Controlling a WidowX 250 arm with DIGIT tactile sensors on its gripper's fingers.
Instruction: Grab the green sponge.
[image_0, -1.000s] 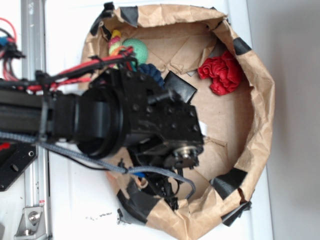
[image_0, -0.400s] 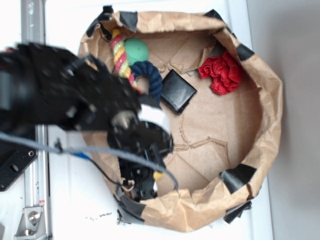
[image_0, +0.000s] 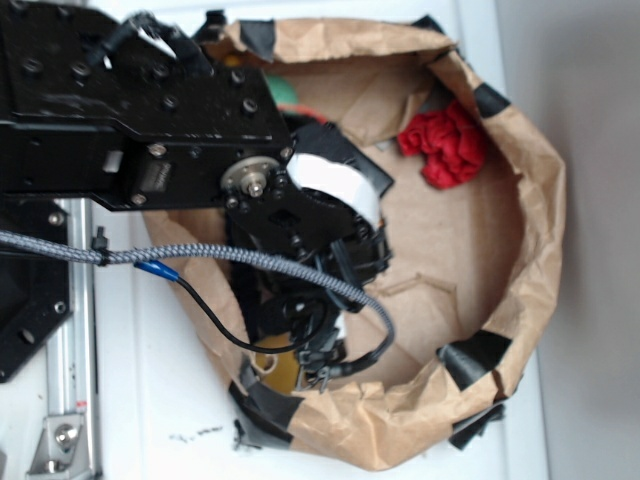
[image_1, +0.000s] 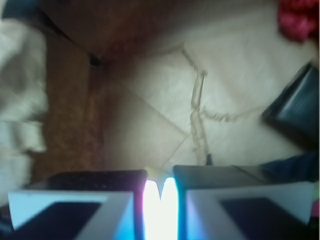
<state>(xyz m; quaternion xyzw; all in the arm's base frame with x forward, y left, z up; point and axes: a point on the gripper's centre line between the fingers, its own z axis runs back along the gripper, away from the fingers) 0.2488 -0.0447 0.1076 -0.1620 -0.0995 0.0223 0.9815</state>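
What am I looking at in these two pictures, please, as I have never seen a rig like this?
One view looks down from above on a black robot arm reaching into a brown paper tub. The other comes from a camera on the arm's wrist, looking past the gripper, whose two jaws sit nearly together with nothing between them. In the tub lie a red cloth and a black pad. The green sponge is mostly hidden behind the arm.
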